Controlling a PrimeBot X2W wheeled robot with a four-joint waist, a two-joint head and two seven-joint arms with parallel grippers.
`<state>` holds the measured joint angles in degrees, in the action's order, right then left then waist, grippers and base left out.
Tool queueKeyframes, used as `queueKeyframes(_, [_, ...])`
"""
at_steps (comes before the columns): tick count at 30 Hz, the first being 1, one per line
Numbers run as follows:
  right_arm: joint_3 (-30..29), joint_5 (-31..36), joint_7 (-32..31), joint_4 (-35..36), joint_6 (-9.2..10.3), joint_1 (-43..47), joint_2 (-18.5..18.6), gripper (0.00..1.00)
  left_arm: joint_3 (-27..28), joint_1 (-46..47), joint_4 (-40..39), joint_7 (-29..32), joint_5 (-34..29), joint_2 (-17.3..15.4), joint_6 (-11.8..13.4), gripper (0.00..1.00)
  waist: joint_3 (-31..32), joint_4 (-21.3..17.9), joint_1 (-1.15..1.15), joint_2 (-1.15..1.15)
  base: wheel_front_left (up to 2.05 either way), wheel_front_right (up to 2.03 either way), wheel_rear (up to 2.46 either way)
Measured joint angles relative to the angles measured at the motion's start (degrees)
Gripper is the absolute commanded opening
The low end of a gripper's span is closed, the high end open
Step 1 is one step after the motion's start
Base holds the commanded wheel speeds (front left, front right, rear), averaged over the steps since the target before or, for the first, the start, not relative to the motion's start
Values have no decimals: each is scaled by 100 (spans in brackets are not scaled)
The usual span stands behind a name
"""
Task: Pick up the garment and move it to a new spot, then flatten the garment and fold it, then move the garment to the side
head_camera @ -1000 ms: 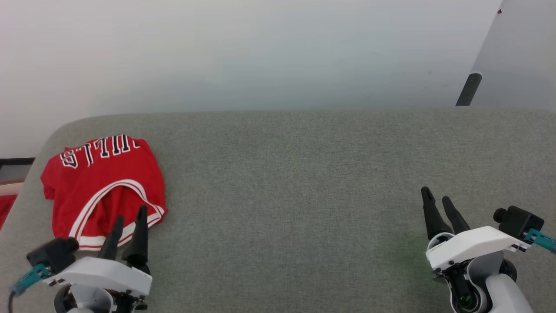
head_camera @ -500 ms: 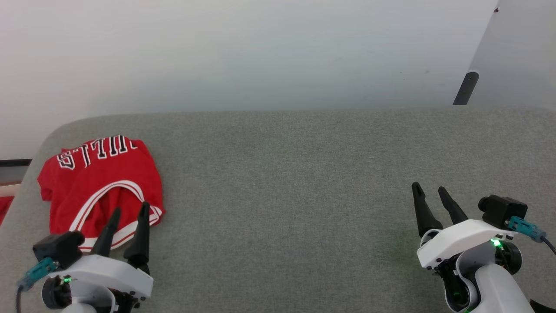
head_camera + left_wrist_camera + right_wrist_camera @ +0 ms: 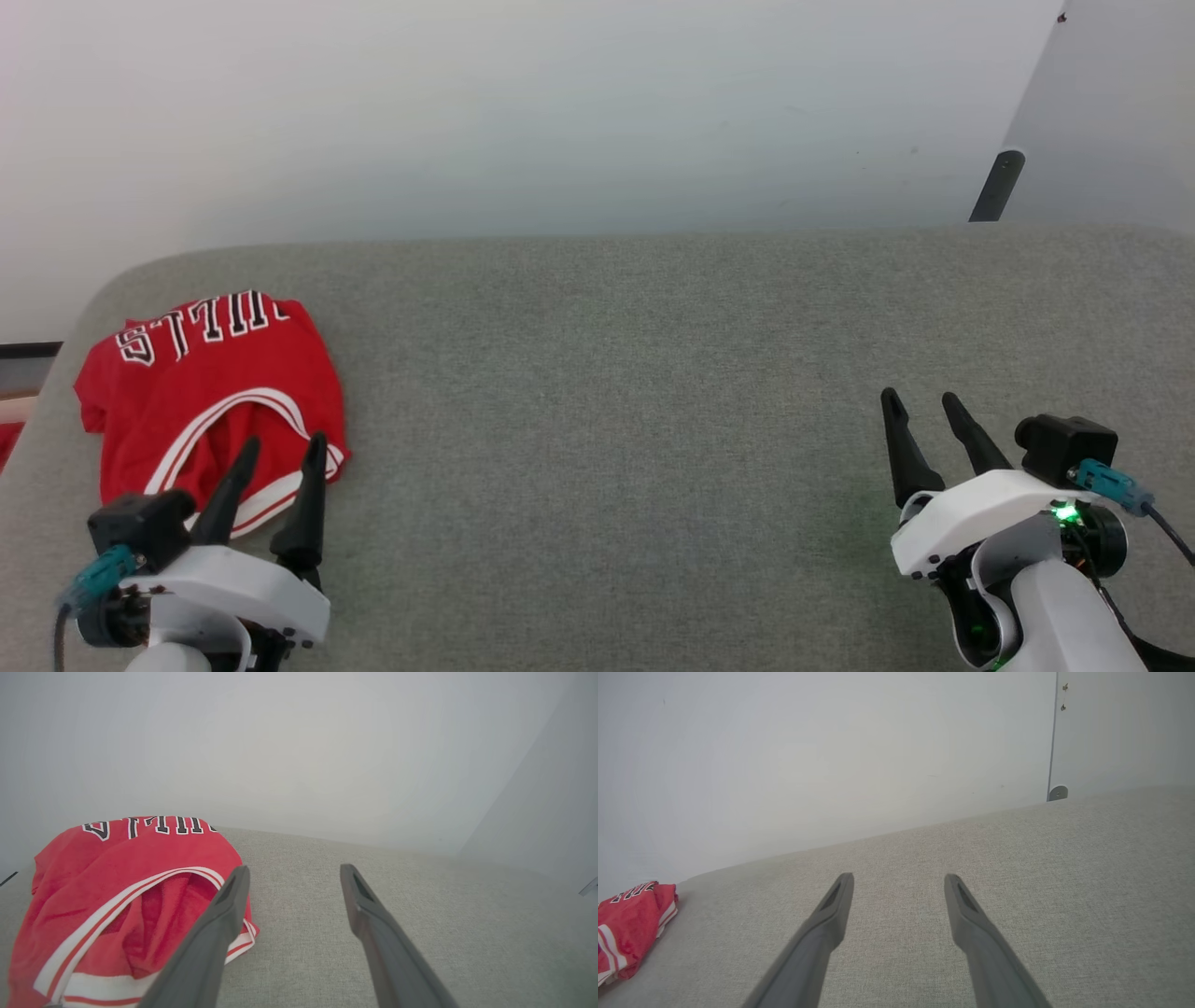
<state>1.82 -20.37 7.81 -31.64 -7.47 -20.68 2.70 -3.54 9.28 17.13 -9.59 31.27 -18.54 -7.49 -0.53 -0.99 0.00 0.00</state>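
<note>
"As I look down from the head camera, my left gripper (image 3: 285,441) sits nearest, its two long dark fingers spread and holding nothing, one tip over the striped hem of the red jersey-style shirt with black white-outlined lettering (image 3: 205,383). Touching or not, I cannot tell."

"And the right one?"

"My right gripper (image 3: 919,397) is spread too, empty, well apart from the shirt, over the bare grey woven fabric surface (image 3: 607,373)."

"Where does the shirt lie?"

"Bunched at the surface's left end, short of its rounded far corner, lettering toward the pale wall (image 3: 560,112)."

"How far along?"

"I judge nothing is done: pickup, flattening, folding and the move aside all remain."
</note>
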Motion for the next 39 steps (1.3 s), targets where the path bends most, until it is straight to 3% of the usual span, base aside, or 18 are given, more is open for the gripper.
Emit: queueKeyframes(39, [-41, 1211, 628, -479, 0, -426, 12, 100, -511, 138, 231, -458, -728, -628, -1, 100, -3, -36, 0, 0, 0, 0, 0])
